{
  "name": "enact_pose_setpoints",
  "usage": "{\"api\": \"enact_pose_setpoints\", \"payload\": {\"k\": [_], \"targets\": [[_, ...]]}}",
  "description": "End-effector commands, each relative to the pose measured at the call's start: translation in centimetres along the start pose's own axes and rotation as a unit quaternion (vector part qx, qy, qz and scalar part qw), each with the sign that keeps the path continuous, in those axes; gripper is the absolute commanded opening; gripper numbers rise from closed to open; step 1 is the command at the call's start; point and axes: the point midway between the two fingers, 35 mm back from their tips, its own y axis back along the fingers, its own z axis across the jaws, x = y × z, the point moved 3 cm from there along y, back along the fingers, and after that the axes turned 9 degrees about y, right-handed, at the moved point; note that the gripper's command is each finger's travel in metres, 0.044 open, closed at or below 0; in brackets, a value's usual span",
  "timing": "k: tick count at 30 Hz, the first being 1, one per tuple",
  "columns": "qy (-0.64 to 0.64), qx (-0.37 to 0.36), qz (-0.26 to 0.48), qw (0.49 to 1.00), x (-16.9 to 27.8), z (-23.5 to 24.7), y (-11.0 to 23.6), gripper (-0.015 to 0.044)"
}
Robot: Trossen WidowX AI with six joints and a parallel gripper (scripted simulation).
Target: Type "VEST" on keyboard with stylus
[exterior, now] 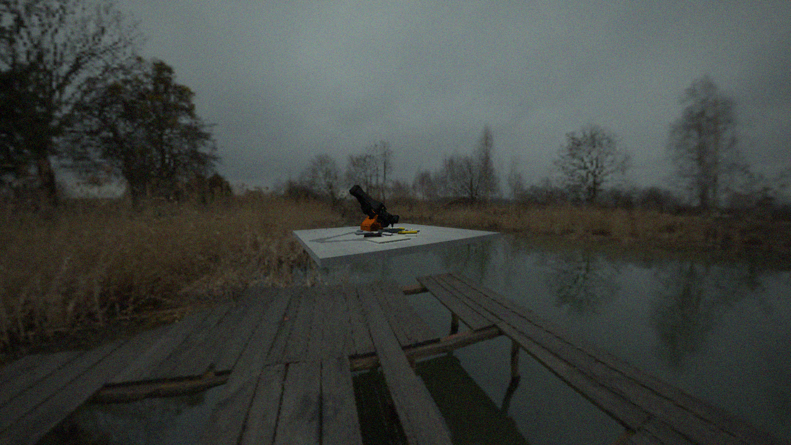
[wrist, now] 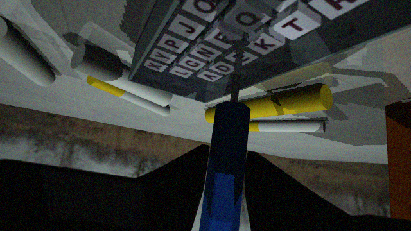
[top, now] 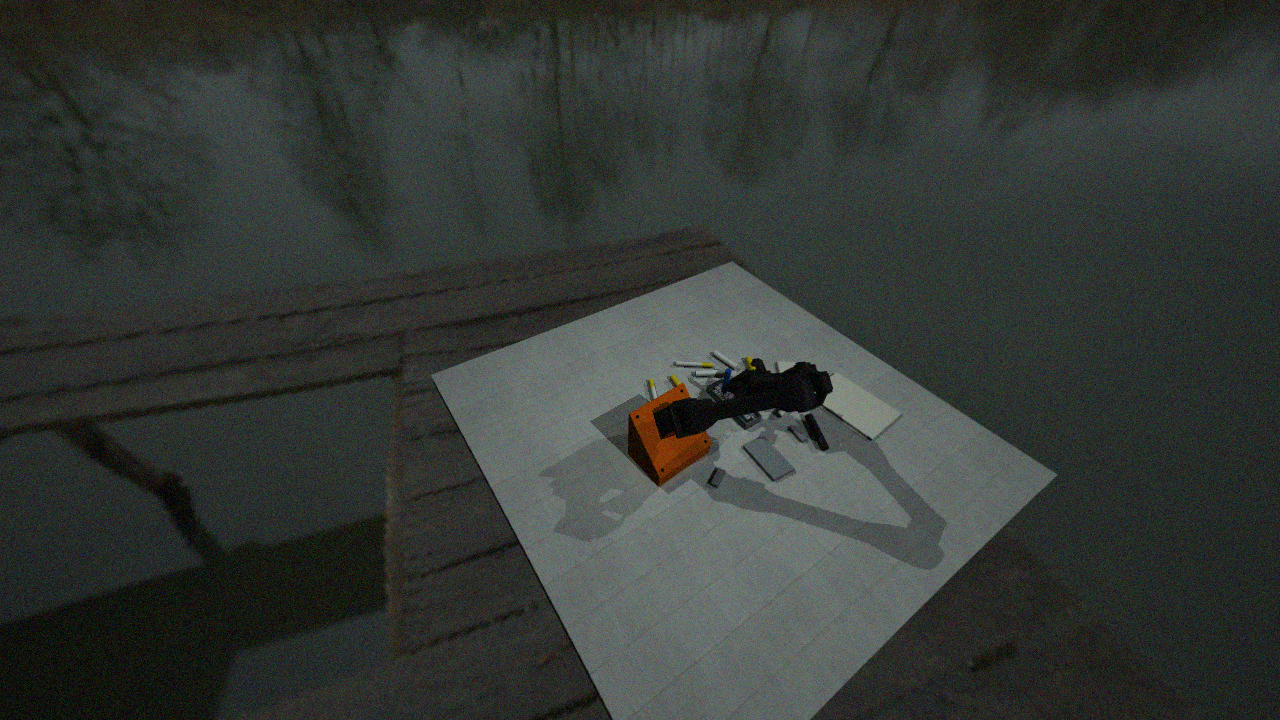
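Observation:
My gripper [wrist: 227, 156] is shut on the blue stylus [wrist: 225, 196] [top: 726, 380], whose dark thin tip points at the keyboard. The grey keyboard [wrist: 173, 84] [top: 747, 420] fills the top of the wrist view, with white keys and dark red letters. The tip overlaps the E key [wrist: 246, 58] in that view, beside the F key [wrist: 221, 38] and below the shaded Q key [wrist: 247, 17]. Whether it touches a key I cannot tell. The T key [wrist: 293, 25] shows to the right. I cannot make out the V and S keys. The arm hides part of the keyboard in the top view.
A thick yellow marker [wrist: 295, 99] and a white marker [wrist: 286, 126] lie near the keyboard's edge. Several other markers lie left in the wrist view. The orange base [top: 666, 447] [wrist: 398, 160] stands nearby. A pale notebook [top: 863, 407], a grey slab [top: 768, 458] and a black bar [top: 815, 431] lie around.

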Motion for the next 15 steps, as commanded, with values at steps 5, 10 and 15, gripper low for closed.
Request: {"api": "enact_pose_setpoints", "payload": {"k": [5,10,15], "targets": [[0.0,-0.001,0.0,1.0,2.9,0.5,1.8,0.0081],[0.004,0.001,-0.002,1.0,2.7,0.5,1.6,0.0085],[0.004,0.001,-0.002,1.0,2.7,0.5,1.6,0.0051]]}}
